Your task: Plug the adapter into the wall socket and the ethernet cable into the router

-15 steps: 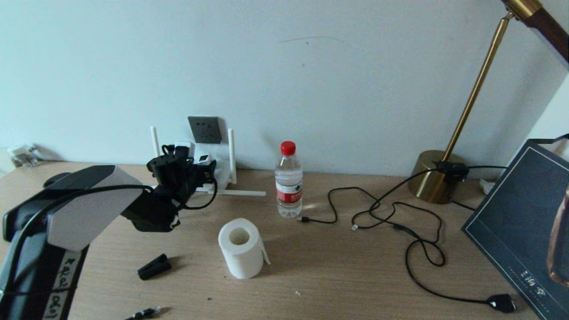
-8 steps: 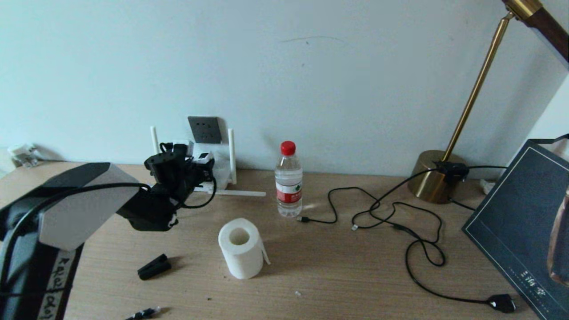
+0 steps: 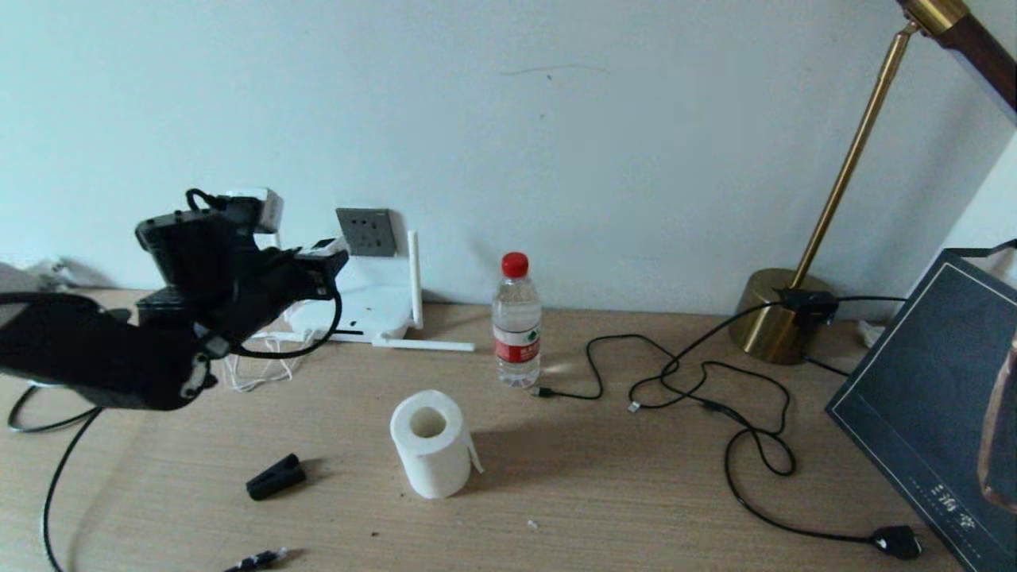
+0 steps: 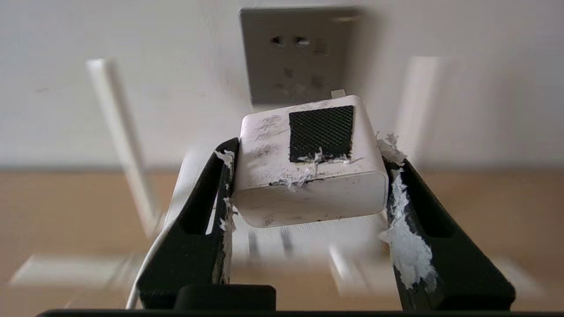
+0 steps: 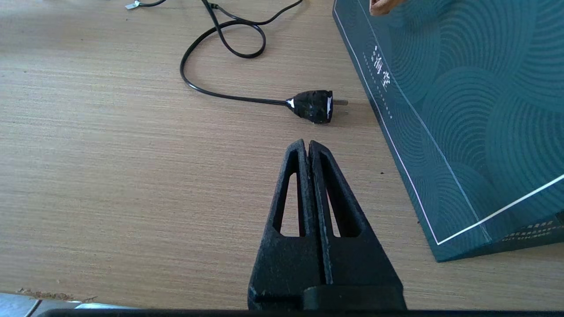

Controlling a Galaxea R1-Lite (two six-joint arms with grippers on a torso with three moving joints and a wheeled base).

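My left gripper [image 3: 326, 253] is raised above the table, just left of the dark grey wall socket [image 3: 365, 231], and is shut on the adapter [image 3: 327, 247]. In the left wrist view the white adapter [image 4: 269, 149], with a dark patch on one face, sits tilted between the fingers [image 4: 398, 189] of my left gripper [image 4: 308, 152], short of the wall socket [image 4: 299, 57]. Its thin white cord [image 3: 258, 367] trails to the table. The white router [image 3: 369, 306] lies under the socket. A black cable [image 3: 49, 469], probably the ethernet cable, runs along the table's left side. My right gripper [image 5: 307, 145] is shut and empty.
A toilet roll [image 3: 430, 443], a black clip [image 3: 275, 477] and a water bottle [image 3: 516, 322] stand in front of the router. Thin black cables [image 3: 715, 381] sprawl to the right, ending in a black plug [image 5: 313, 106]. A brass lamp base [image 3: 775, 318] and a teal box [image 5: 462, 110] stand at the right.
My left arm has risen and swung left with the adapter, lifting it from router level to socket height. The white cord and the black cable on the left have come into view.
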